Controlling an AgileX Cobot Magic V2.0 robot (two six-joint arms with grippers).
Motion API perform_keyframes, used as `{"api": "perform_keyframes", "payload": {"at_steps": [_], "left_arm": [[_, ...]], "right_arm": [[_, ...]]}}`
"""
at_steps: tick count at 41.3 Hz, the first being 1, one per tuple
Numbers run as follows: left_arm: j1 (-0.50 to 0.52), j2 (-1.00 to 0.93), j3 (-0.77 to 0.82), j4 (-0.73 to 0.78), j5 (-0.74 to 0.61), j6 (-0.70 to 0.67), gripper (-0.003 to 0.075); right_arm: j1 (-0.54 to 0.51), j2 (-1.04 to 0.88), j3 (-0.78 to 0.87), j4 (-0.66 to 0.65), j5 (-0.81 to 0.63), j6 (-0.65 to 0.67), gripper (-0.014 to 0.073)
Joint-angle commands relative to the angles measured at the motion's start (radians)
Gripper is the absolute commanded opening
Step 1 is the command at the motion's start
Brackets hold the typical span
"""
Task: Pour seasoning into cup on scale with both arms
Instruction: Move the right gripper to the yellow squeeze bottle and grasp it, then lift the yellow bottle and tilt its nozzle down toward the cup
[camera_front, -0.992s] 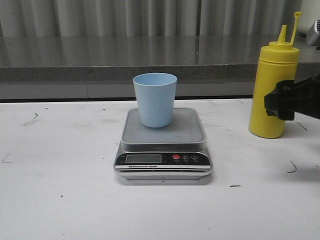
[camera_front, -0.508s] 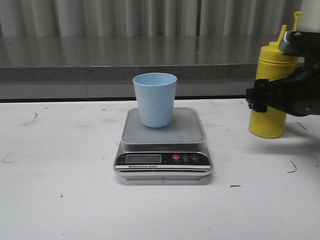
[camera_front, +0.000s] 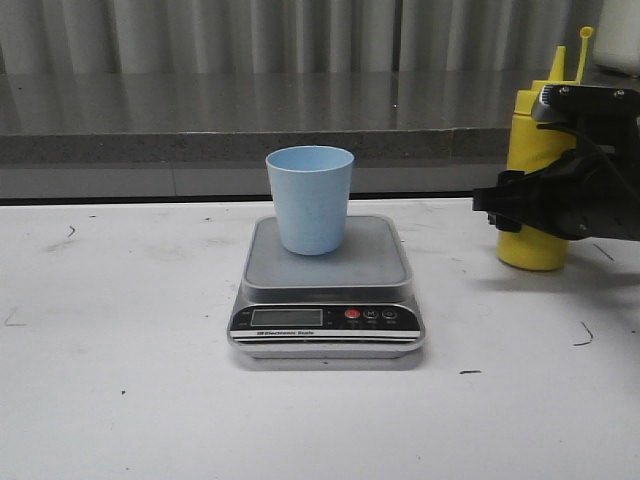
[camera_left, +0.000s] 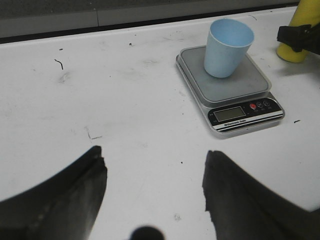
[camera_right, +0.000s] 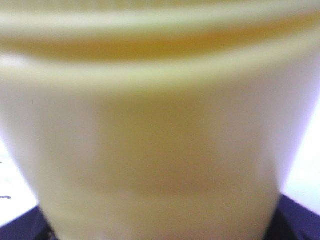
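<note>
You have the scale (camera_front: 326, 290), a flat silver unit with a grey square platform, black front panel, small display and red button, lying flat on the white counter (camera_front: 120, 400). On that platform, toward the edge away from the panel, the cup (camera_front: 310, 200) stands upright and open-mouthed, a pale blue tapered tumbler without a handle. Well to the scale's right you see the seasoning (camera_front: 532, 190), a tall yellow squeeze bottle with cone nozzle and tethered cap, upright with its base on the counter.

The right end effector (camera_front: 497, 213) is matte black and blocky; the left end effector (camera_left: 152, 180) has two broad dark fingers.
</note>
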Motion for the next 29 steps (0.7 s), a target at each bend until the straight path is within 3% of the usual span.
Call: {"api": "perform_keyframes", "payload": {"at_steps": [1, 11, 22, 29], "left_arm": [[0.0, 0.006, -0.028, -0.012, -0.076, -0.002, 0.0421], [0.0, 0.006, -0.028, -0.012, -0.076, -0.002, 0.0421], [0.0, 0.006, -0.028, -0.012, -0.076, -0.002, 0.0421], [0.0, 0.006, -0.028, -0.012, -0.076, -0.002, 0.0421]], "right_arm": [[-0.006, -0.069, -0.026, 0.0, -0.054, 0.0, 0.0414], [-0.006, -0.228, -0.026, -0.016, 0.102, -0.127, 0.0414], [-0.001, -0.464, -0.034, -0.08, 0.306, -0.468, 0.0414], [0.033, -0.54, -0.152, -0.125, 0.657, -0.753, 0.0414]]}}
